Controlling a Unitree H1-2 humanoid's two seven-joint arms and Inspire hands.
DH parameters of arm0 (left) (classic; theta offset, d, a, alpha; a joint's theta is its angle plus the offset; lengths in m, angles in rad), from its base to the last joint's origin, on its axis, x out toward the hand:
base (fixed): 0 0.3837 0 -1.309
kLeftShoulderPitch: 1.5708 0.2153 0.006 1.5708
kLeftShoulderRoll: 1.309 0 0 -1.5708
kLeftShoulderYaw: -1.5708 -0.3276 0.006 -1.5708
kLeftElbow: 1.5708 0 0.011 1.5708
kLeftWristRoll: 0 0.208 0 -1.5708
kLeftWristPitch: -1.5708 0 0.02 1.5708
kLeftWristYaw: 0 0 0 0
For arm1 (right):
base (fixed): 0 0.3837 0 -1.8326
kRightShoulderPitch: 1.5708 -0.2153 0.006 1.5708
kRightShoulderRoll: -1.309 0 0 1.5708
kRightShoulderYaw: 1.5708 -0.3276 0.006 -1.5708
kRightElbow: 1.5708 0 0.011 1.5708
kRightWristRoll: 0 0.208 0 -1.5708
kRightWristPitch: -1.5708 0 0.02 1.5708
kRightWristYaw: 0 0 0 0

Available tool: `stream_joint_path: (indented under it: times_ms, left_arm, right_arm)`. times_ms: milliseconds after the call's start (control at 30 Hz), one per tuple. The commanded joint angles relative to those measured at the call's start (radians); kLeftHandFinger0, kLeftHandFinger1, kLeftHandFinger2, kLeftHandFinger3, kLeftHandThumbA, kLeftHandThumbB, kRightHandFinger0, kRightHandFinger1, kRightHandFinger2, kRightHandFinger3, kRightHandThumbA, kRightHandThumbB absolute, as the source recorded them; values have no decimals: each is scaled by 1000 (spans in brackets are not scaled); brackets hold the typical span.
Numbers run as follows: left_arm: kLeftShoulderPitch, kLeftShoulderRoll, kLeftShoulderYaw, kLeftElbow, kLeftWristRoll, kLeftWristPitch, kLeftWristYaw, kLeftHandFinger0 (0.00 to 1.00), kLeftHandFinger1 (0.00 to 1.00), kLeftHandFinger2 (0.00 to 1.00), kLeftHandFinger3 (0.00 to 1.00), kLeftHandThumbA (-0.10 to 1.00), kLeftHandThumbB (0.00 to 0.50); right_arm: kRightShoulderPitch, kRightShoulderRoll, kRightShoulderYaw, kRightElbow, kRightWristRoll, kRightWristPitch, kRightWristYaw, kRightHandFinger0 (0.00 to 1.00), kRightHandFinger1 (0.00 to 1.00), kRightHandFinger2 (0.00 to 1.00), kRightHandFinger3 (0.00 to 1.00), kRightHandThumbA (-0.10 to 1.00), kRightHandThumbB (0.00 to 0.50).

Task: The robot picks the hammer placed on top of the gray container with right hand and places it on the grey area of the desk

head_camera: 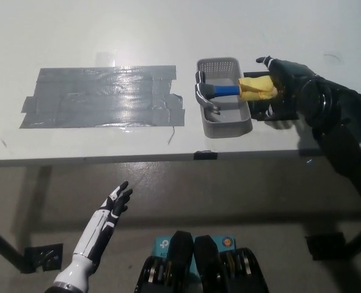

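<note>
Head view: the hammer (229,91) lies across the top of the gray container (224,122). Its metal head is on the left and its yellow handle sticks out to the right. The black right hand (284,82) is right at that handle, with fingers spread and nothing held. Nothing else shows inside the container. The grey area (101,97) is close by, to the left. The white left hand (116,201) rests low with fingers apart.

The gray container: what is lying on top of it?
A hammer lies across the gray container, its metal head at the left rim. Its yellow handle end juts out right, partly covered by the right hand.
</note>
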Motion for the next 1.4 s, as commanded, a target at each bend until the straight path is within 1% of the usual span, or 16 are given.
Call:
stream_joint_path:
  times_ms: [0,267,333,367,400,433,500,600,667,767,833,900,1133,1200,1267,1367]
  left_arm:
    - [-20,19,-1,-40,3,-8,-23,1000,1000,1000,1000,1000,113]
    - [-20,22,-1,-38,7,-7,-20,1000,1000,1000,1000,1000,131]
    - [-21,25,0,-40,6,-5,-21,1000,1000,1000,1000,1000,123]
    - [-21,27,0,-41,6,-7,-22,1000,1000,1000,1000,1000,114]
    - [-20,29,2,-44,4,-5,-23,1000,1000,1000,1000,1000,121]
    - [-20,32,3,-44,2,-8,-24,1000,1000,1000,1000,1000,125]
    - [-22,33,4,-43,3,-6,-22,1000,1000,1000,1000,1000,127]
    - [-24,35,5,-42,1,-11,-22,1000,1000,1000,1000,1000,116]
    - [-23,35,5,-43,0,-12,-23,1000,1000,1000,1000,1000,101]
    - [-24,35,4,-41,-6,-15,-27,1000,1000,1000,1000,1000,78]
    - [-25,34,5,-38,-13,-19,-30,1000,1000,1000,1000,1000,73]
    - [-26,35,4,-37,-17,-21,-34,1000,1000,1000,1000,1000,74]
    - [-30,35,1,-47,-9,-5,-34,1000,1000,1000,1000,1000,59]
    - [-30,37,0,-46,-11,-12,-36,1000,1000,1000,1000,1000,51]
    - [-33,40,0,-45,-7,-12,-36,1000,1000,1000,1000,1000,56]
    - [-33,39,3,-44,-19,-13,-40,1000,1000,1000,1000,1000,56]
  right_arm:
    - [-67,0,7,-27,-10,-19,-33,1000,1000,1000,1000,1000,442]
    - [-68,3,39,-12,-46,-39,-93,1000,1000,1000,1000,1000,431]
    - [-69,4,56,-4,-66,-36,-130,1000,1000,1000,1000,1000,401]
    - [-79,7,82,19,-98,-22,-153,1000,1000,1000,1000,805,307]
    - [-80,16,69,33,-87,-11,-180,835,829,894,916,567,279]
    - [-79,23,62,57,-82,-9,-219,441,534,674,862,246,233]
    - [-81,28,70,106,-99,-23,-292,43,179,343,755,-75,250]
    - [-85,29,97,162,-131,-45,-403,0,5,147,605,-100,279]
    - [-81,25,103,179,-128,-63,-430,0,68,192,508,-100,250]
    - [-78,24,106,191,-126,-75,-456,24,418,674,456,-100,206]
    - [-75,24,108,208,-125,-102,-504,17,461,766,375,-100,178]
    - [-73,25,104,215,-120,-117,-538,15,443,734,509,-100,163]
    - [-76,26,84,212,-112,-160,-643,0,266,498,421,-100,220]
    - [-84,27,76,205,-110,-173,-679,0,408,781,288,-100,152]
    - [-97,28,70,193,-107,-175,-688,51,566,927,436,-100,123]
    - [-108,28,43,136,-97,-209,-748,0,507,873,923,-100,143]
